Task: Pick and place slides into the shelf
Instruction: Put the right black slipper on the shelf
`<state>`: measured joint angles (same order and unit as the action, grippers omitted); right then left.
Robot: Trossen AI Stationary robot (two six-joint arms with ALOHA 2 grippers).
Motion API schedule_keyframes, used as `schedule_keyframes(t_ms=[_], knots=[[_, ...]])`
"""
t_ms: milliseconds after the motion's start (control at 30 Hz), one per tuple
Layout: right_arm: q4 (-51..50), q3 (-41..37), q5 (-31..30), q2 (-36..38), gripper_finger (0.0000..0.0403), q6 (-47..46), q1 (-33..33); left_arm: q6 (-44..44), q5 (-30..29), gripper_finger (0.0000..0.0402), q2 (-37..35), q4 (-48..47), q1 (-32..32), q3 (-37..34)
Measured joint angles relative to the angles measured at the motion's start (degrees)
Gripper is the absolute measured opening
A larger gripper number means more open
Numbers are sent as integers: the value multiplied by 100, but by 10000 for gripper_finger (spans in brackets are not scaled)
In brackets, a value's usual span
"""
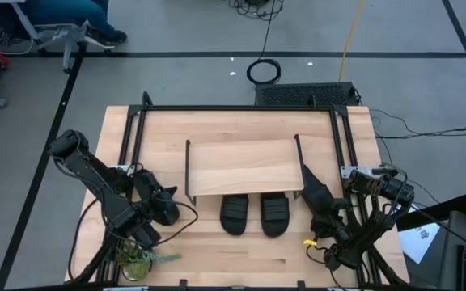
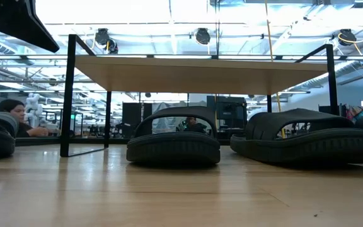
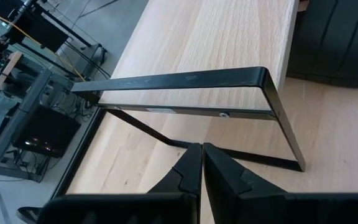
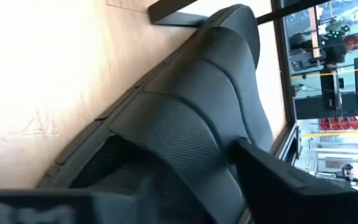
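Right now the right gripper closes on a slide, strap between its fingers, just beside the shelf, its long axis angled toward the shelf's right leg. Well apart, the left gripper waits pressed shut, while two slides lie half under the plank.

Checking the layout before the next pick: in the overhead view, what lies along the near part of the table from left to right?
Left gripper → slide → second slide, both poking out from under the shelf → slide held by the right gripper.
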<state>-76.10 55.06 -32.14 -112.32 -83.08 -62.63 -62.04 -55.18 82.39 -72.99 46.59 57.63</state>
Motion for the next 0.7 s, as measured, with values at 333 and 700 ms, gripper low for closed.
schedule_keyframes(t_ms=[333,700], knots=[[-483,79,275,162,11,-743,18,-98,16,21,0,31,4,0],[-1365,967,1313,256,3,-1046,324,-94,22,21,0,123,124,0]])
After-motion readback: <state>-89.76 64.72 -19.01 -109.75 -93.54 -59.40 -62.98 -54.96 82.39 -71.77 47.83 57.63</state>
